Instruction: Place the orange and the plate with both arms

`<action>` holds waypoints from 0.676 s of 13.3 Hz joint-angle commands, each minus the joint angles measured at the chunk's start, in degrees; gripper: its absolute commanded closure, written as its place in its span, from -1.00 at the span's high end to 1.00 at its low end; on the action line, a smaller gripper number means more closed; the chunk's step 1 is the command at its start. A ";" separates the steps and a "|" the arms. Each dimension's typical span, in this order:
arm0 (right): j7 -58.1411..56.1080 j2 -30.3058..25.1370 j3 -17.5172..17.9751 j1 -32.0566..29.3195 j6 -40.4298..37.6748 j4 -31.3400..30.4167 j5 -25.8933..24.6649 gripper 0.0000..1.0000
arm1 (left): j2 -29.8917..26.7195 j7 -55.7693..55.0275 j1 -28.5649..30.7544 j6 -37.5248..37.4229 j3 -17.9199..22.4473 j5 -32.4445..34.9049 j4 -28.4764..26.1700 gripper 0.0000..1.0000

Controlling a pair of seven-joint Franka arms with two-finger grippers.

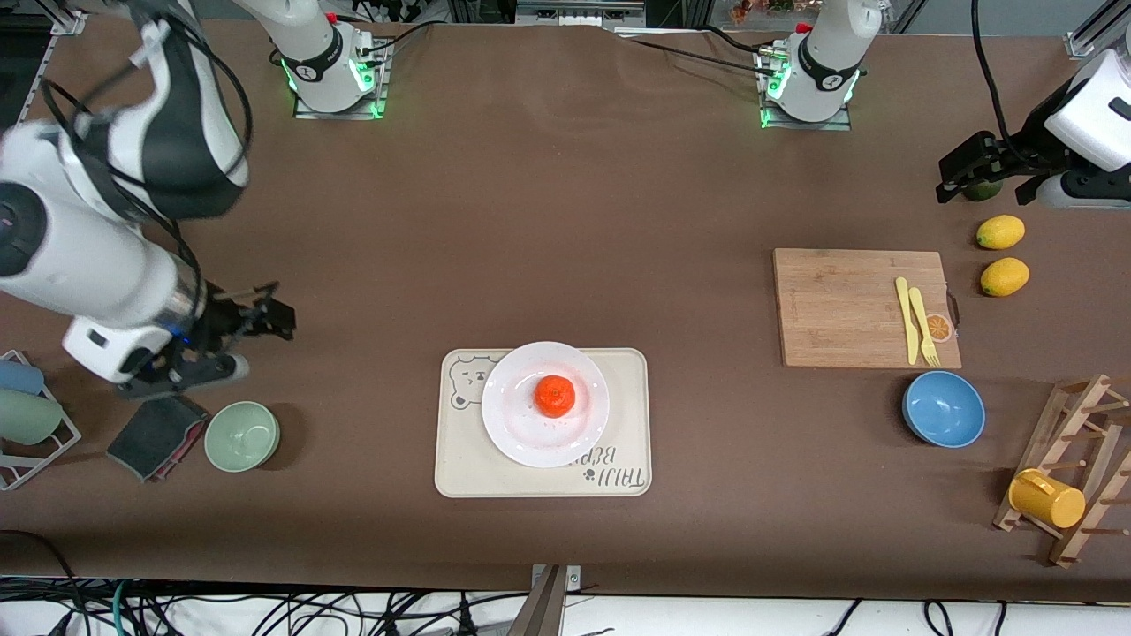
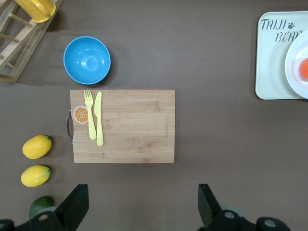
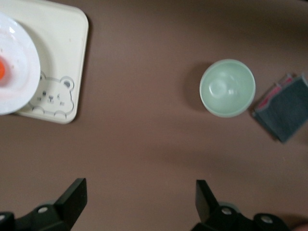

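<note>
We see both sets of fingers spread wide and empty: right gripper [image 1: 265, 320] over bare bench [image 1: 548, 221], left gripper [image 1: 985, 172] above the avocado [image 1: 981, 189]. The orange [image 1: 555, 396] sits stem-up on the plate [image 1: 521, 424], centred on the tray [image 1: 627, 468].

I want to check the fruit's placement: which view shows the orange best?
The front view: the orange sits whole on the plate. Both wrist views catch only a sliver of it at the frame's edge.

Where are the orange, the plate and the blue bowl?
orange [image 1: 555, 396], front view, middle of the fruit.
plate [image 1: 512, 424], front view, bare white part beside the fruit.
blue bowl [image 2: 87, 60], left wrist view, inside bottom.
</note>
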 commanded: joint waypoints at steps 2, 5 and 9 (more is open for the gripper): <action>1.47 -9.86 0.15 -2.21 -10.66 -5.28 -0.60 1.00 | 0.81 0.14 0.17 -1.25 -0.09 0.74 1.82 1.00; 1.65 -20.33 0.59 -6.08 -2.11 -20.98 -0.52 1.00 | 0.81 0.14 0.17 -1.25 -0.09 0.74 1.82 1.00; 6.55 -26.25 1.81 -10.75 1.81 -27.46 0.01 1.00 | 0.81 0.14 0.17 -1.25 -0.09 0.74 1.82 1.00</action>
